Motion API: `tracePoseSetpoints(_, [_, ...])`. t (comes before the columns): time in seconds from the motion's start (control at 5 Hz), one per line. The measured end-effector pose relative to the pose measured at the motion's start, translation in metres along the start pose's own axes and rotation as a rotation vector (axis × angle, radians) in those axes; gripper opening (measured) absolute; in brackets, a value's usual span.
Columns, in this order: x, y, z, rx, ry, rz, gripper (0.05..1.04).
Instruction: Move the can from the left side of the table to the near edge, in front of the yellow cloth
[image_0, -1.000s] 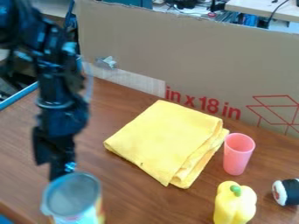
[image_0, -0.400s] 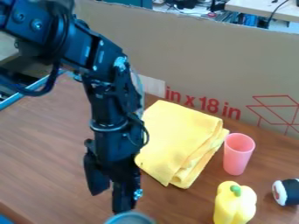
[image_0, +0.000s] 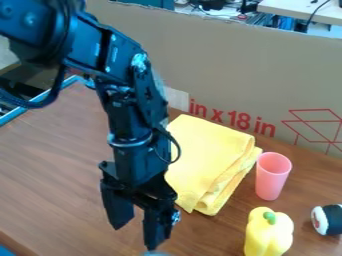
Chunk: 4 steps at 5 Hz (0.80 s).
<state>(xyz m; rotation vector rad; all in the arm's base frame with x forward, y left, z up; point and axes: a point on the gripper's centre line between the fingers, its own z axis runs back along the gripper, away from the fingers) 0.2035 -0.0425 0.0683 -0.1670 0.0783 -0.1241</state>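
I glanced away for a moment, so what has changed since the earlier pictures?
The black two-finger gripper moved toward the picture's right and bottom. The round metal-topped can shifted likewise, leaving a sliver at the bottom edge. The folded yellow cloth, pink cup, yellow toy pepper and black-and-white sushi toy stayed put.

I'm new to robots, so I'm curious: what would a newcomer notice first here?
Probably the black robot arm, slanting down from upper left, its fingers apart above the table. Then the folded yellow cloth partly behind it, and the pink cup right of the cloth.
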Motion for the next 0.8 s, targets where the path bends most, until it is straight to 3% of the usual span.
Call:
tracePoseSetpoints(0.2, [-0.002, 0.019, 0.018, 0.052, -0.018, 0.080, 1.001])
tracePoseSetpoints(0.4, [-0.006, 0.039, 0.051, 0.180, -0.038, 0.102, 1.001])
tracePoseSetpoints(0.6, [-0.014, 0.053, 0.070, 0.215, -0.007, 0.086, 1.001])
tracePoseSetpoints(0.8, [-0.015, 0.053, 0.071, 0.215, -0.007, 0.080, 1.001])
